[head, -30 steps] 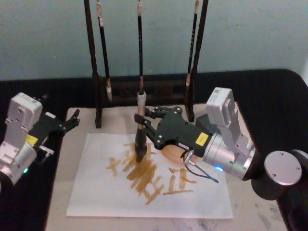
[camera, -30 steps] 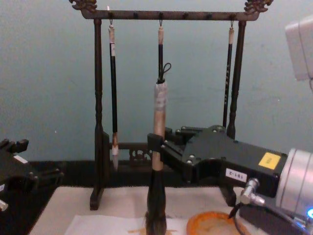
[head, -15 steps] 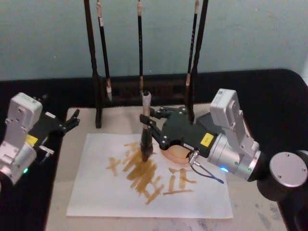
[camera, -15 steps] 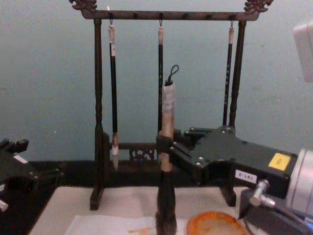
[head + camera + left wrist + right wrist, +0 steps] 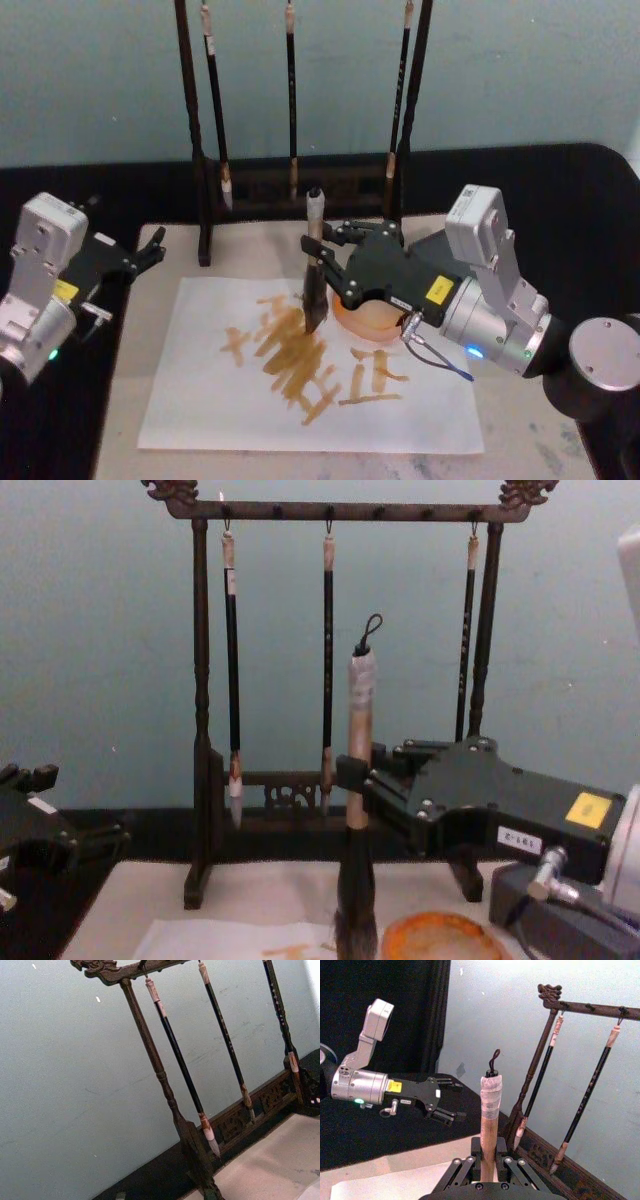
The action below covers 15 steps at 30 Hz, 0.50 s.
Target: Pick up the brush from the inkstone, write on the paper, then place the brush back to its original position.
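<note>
Orange-yellow strokes cover the middle of the paper (image 5: 200, 400), which lies on the beige mat (image 5: 250, 255), nearer the mat's front edge. The right gripper (image 5: 320, 258) reaches in from the right over the paper's far edge, fingers clamped on the brush's (image 5: 316, 290) pale tan handle just above the black lower section. That brush stands pretty much upright, cord loop on top. Its dark bristles point down at the strokes near the paper's far edge, though I can't tell if the tip actually touches the sheet. The orange inkstone (image 5: 440, 940) sits just beside the bristles at that same far edge, partly under the gripper body. The wooden rack (image 5: 200, 680) stands along the mat's far edge with three thin brushes (image 5: 231, 660) hanging from it. The left gripper (image 5: 461, 1101) is parked over the black tabletop (image 5: 560, 200) off the mat's far left corner, fingers spread apart and holding nothing
</note>
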### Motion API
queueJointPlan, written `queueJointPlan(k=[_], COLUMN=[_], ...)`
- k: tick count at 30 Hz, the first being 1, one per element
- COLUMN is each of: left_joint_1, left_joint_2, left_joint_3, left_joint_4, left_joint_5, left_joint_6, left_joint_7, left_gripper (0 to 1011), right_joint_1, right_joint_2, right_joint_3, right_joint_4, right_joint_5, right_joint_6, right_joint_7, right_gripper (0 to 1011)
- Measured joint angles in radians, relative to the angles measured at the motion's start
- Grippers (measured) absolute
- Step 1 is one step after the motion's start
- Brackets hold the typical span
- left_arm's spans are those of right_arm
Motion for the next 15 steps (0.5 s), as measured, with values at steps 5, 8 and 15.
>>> queueJointPlan(k=[5, 8, 15], left_joint_1=[0.000, 0.000, 0.000], left_joint_2=[0.000, 0.000, 0.000], left_joint_3=[0.000, 0.000, 0.000], left_joint_4=[0.000, 0.000, 0.000], left_joint_5=[0.000, 0.000, 0.000], left_joint_6=[0.000, 0.000, 0.000], left_joint_7=[0.000, 0.000, 0.000], left_gripper=[1010, 1009, 1010], right_joint_1=[-0.003, -0.005, -0.010], right_joint_2=[0.002, 0.003, 0.006], right_joint_3=[0.005, 0.007, 0.012], right_joint_4=[-0.004, -0.006, -0.011], right_joint_5=[-0.005, -0.008, -0.013], right_joint_6=[0.000, -0.001, -0.001], right_joint_7=[-0.004, -0.005, -0.009], right_gripper=[176, 176, 176])
